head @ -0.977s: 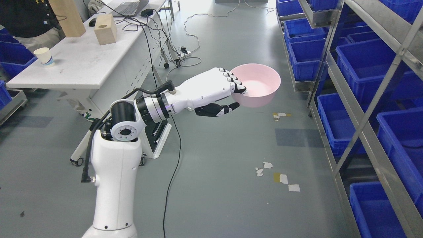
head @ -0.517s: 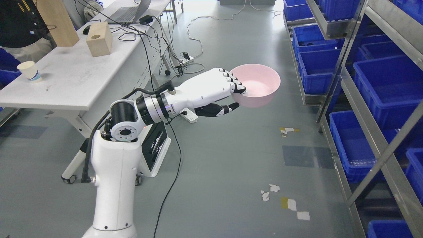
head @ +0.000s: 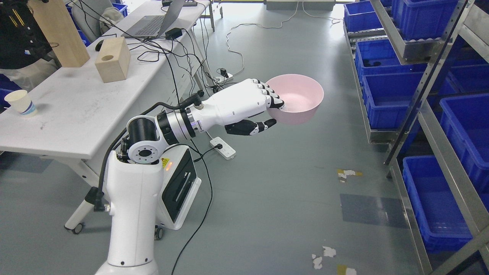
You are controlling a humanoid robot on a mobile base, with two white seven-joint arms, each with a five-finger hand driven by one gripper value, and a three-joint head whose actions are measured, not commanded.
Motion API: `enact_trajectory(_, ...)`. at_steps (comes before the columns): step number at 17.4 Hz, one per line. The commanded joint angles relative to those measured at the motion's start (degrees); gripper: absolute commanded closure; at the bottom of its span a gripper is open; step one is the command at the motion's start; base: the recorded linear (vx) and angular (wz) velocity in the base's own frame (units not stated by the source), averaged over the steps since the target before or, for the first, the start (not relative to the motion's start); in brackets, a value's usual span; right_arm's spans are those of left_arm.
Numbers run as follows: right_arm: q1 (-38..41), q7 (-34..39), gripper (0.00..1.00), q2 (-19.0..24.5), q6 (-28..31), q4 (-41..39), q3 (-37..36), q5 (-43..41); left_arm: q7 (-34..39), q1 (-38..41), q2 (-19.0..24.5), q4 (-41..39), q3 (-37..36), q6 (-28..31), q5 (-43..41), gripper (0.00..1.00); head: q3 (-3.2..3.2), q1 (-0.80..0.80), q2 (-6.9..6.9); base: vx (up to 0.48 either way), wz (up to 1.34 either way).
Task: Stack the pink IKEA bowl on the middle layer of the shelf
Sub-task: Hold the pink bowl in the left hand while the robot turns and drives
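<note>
A pink bowl point(head: 300, 97) is held level in mid-air over the grey floor, at the centre of the head view. My left hand point(head: 272, 111) is shut on its near left rim, the fingers point(head: 272, 97) curled over the edge and the thumb under the wall. The white left arm rises from the lower left. A metal shelf rack point(head: 428, 114) stands along the right side, well to the right of the bowl. The right arm does not show.
Blue bins point(head: 389, 99) fill the rack's levels. A white table point(head: 88, 103) at left carries a paper cup point(head: 21, 103), a wooden block point(head: 112, 60), a laptop and cables. A power strip point(head: 223, 148) and cords lie on the floor. A person stands at far upper left.
The whole picture has shifted down and outward, so the camera has moved forward along the aisle. The hand and bowl keep the same place in the picture, and the grasp is unchanged.
</note>
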Motion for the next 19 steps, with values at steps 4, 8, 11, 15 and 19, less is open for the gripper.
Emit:
enact_trajectory(4,1.2,0.0,0.0,-1.0,0.0,-1.0,0.0,0.0,0.2,-0.1,1.0,0.0,0.5,0.0,0.0,0.98,0.0,0.0,0.0,0.285,-0.04)
enact_trajectory(8,1.2,0.0,0.0,-1.0,0.0,-1.0,0.0,0.0,0.2,-0.5,1.0,0.0,0.5,0.0,0.0,0.98,0.0,0.0,0.0,0.217,-0.7)
enact_trajectory(11,1.2,0.0,0.0,-1.0,0.0,-1.0,0.0,0.0,0.3,-1.7,1.0,0.0,-0.5,0.0,0.0,0.98,0.0,0.0,0.0,0.118,-1.25)
enact_trajectory(15,1.2,0.0,0.0,-1.0,0.0,-1.0,0.0,0.0,0.3,-8.0,1.0,0.3,-0.5,0.0,-0.1,0.98,0.0,0.0,0.0,0.066,-1.58)
enact_trajectory(19,1.2,0.0,0.0,-1.0,0.0,-1.0,0.0,0.0,-0.4,-10.5,1.0,1.5,5.0,0.0,-7.3,0.98,0.0,0.0,0.0,0.049,-1.56)
